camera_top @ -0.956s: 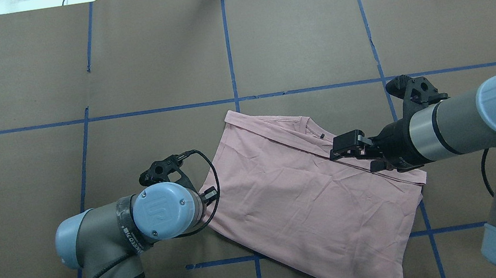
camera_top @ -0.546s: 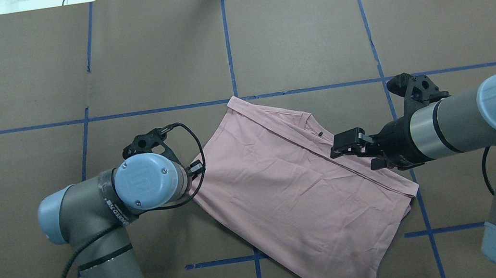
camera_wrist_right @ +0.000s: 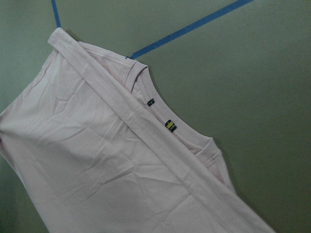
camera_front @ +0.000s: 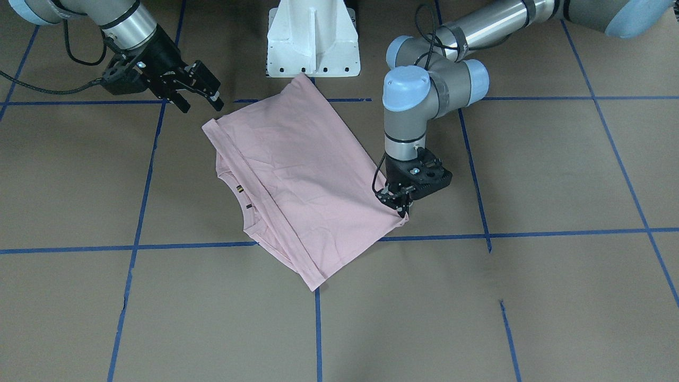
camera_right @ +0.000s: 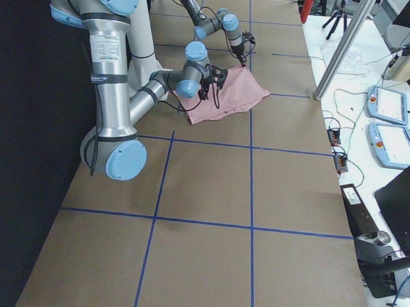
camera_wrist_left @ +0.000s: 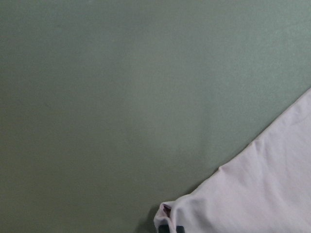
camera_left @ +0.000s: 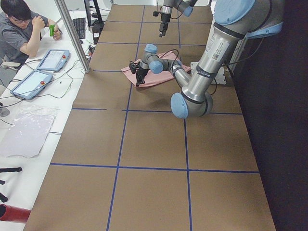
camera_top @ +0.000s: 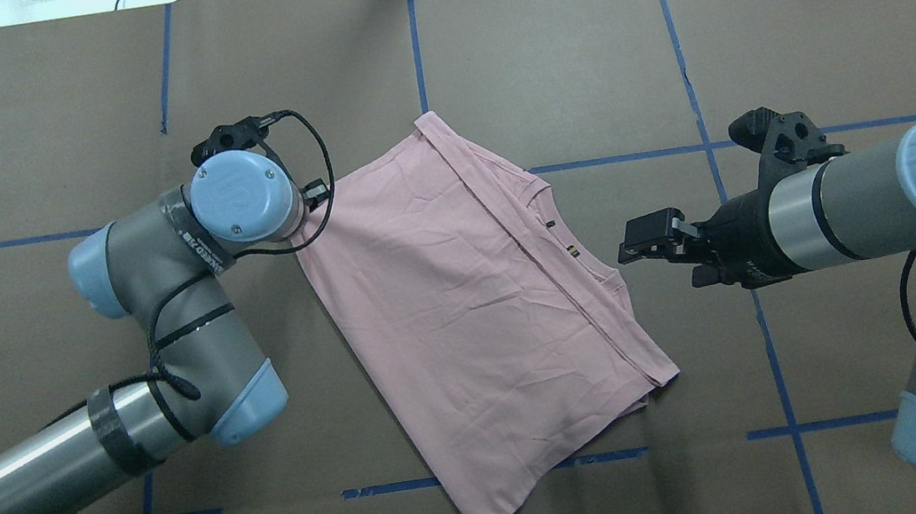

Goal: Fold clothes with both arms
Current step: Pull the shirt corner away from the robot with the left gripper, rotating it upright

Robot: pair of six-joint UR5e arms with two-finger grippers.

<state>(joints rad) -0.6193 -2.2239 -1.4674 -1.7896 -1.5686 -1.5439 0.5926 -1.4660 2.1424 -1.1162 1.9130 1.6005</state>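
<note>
Left tool (camera_front: 402, 208) pinching T-shirt (camera_top: 463, 292) corner | right tool (camera_front: 201, 106) spread, near collar side, not touching | T-shirt folded on table (camera_top: 573, 52)

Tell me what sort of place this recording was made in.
Probably a robotics lab's data-collection station: a paper-covered table gridded with blue tape, a left arm and right arm around a pink T-shirt, and a person at a side bench with control tablets.
</note>
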